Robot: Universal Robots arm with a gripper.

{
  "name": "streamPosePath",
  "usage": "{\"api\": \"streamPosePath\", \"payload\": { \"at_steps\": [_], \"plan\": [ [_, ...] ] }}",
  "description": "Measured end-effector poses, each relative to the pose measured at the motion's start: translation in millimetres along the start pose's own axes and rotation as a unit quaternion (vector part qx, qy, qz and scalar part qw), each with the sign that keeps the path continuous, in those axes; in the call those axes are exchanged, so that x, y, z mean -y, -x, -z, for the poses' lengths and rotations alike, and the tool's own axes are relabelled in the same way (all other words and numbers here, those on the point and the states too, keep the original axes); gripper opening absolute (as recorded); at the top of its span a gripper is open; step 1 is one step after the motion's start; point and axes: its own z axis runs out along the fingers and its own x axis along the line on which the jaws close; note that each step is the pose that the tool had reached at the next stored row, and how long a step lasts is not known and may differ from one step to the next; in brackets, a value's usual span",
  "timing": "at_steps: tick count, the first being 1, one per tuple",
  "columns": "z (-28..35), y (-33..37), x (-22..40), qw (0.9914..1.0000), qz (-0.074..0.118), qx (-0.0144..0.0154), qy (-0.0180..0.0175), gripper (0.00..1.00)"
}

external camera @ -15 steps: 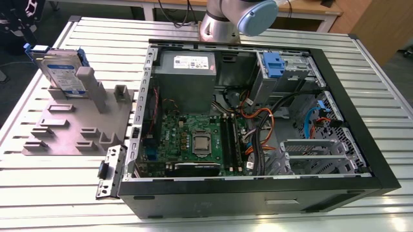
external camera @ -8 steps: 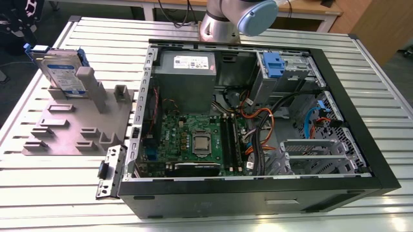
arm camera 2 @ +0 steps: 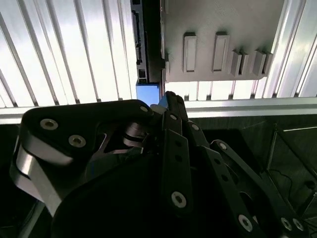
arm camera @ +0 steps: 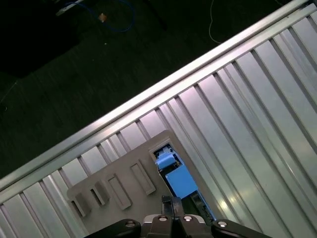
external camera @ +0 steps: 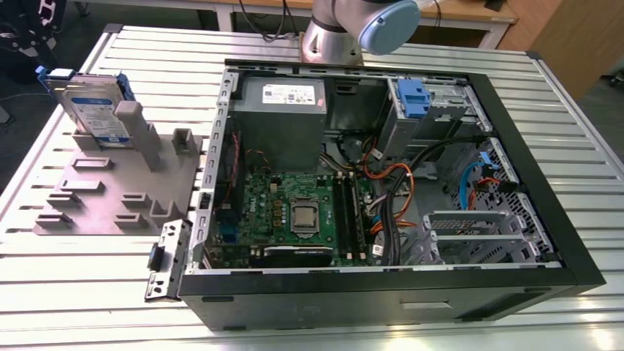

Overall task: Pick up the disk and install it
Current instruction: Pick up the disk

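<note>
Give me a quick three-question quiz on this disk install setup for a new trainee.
1. True or false: the disk already sits inside the computer case.
2. How does the disk rest? A) lying flat beside the case B) standing upright in the grey fixture C) tilted against the case
3. Fill in: the fixture lies toward the exterior view's ____ of the case.
Key: 1 false; 2 B; 3 left.

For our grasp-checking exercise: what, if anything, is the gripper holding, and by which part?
Nothing. The gripper hangs shut above the disk, which stands in a grey fixture.
</note>
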Motion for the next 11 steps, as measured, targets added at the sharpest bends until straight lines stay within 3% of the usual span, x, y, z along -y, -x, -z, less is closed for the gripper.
{"api": "streamPosePath", "payload": {
  "at_steps": [7,11],
  "plan": [
    [-0.3,0.0,0.0,1.00000,0.003,-0.0001,-0.0007,0.11],
    [-1.9,0.0,0.0,0.99945,0.033,-0.0005,-0.0015,0.11]
  ]
}}
